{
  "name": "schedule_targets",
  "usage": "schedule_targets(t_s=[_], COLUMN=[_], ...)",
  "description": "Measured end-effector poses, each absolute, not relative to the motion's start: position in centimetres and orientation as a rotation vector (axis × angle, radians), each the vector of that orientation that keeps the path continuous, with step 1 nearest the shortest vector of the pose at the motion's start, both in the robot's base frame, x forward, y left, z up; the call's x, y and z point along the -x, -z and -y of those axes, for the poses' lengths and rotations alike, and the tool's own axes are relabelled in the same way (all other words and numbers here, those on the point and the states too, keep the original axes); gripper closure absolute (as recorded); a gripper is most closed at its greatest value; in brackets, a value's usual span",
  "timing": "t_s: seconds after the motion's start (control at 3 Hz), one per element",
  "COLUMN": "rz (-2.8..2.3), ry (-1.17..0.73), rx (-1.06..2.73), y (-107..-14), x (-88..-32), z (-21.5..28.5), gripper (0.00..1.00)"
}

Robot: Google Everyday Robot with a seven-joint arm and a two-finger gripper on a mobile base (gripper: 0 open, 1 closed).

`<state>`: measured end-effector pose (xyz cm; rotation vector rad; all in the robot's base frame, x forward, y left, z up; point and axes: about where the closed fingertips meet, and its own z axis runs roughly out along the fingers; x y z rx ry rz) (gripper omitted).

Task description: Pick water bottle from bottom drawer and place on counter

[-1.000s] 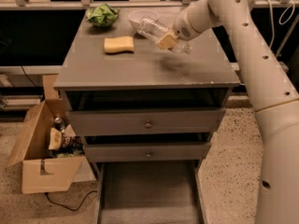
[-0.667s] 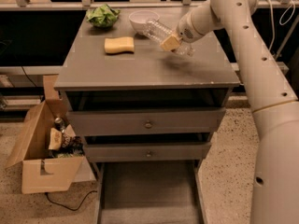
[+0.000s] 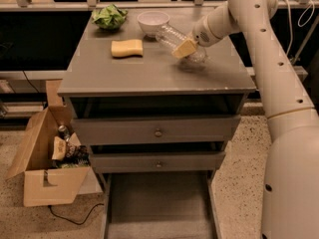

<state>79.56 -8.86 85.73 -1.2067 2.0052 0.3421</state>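
Observation:
The clear ribbed water bottle (image 3: 172,36) is tilted and being let go at the counter (image 3: 149,71), near its back right part and next to the white bowl. My gripper (image 3: 187,49) is opening around the water bottle's middle, with a tan finger pad (image 3: 183,48) showing in front of it. The arm reaches in from the upper right. The bottom drawer (image 3: 157,203) is pulled open below the cabinet, and its grey floor is bare.
On the counter are a white bowl (image 3: 153,21), a yellow sponge (image 3: 126,48) and a green leafy item (image 3: 109,16). Two knobbed drawers (image 3: 157,132) are above the open one. An open cardboard box (image 3: 47,163) with items stands on the floor at left.
The gripper has moved the bottle slightly toward the front of the counter, farther from the white bowl. The camera's view has not shifted.

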Motion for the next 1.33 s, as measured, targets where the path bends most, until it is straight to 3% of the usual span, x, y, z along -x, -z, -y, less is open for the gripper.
schedule_targets(t_s=[0.33,1.33], rz=[-2.021,-1.928], ry=[-0.353,-0.296], rx=[1.199,1.111], y=[-85.3,-90.7], x=[-79.7,-78.3], z=[9.2,13.1], gripper=[0.0,0.0])
